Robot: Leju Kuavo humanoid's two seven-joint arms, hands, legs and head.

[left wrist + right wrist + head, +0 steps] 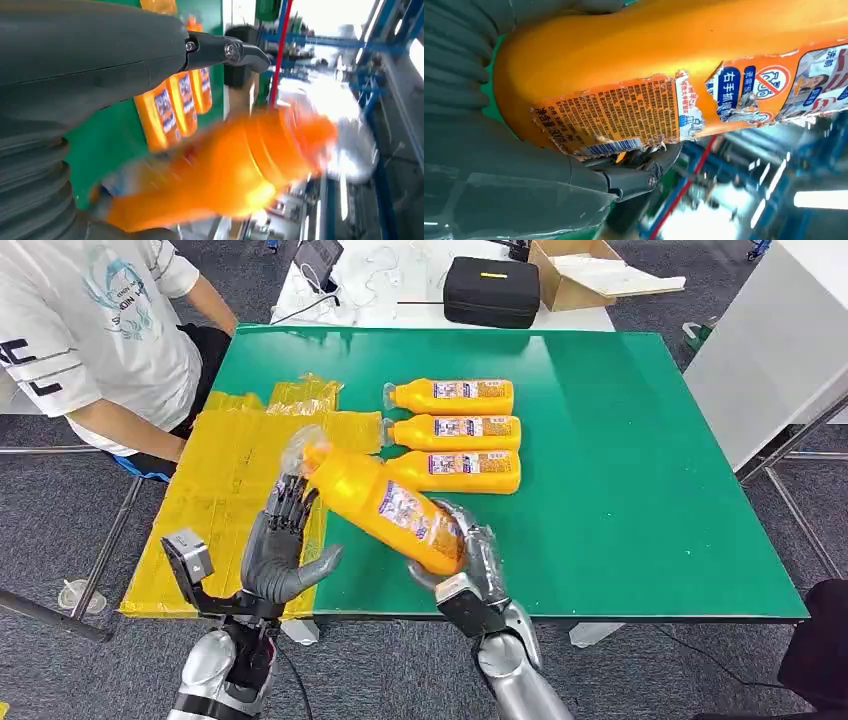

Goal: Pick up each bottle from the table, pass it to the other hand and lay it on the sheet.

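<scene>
Green counter ahead; my right hand is gripping a stiff, glossy, slippery-looking orange bottle by its base, raised toward my open left hand, which I am judging should take the body.

Green table bears yellow sheet and three bottles

Bright overhead light, blurred wrist views
</scene>
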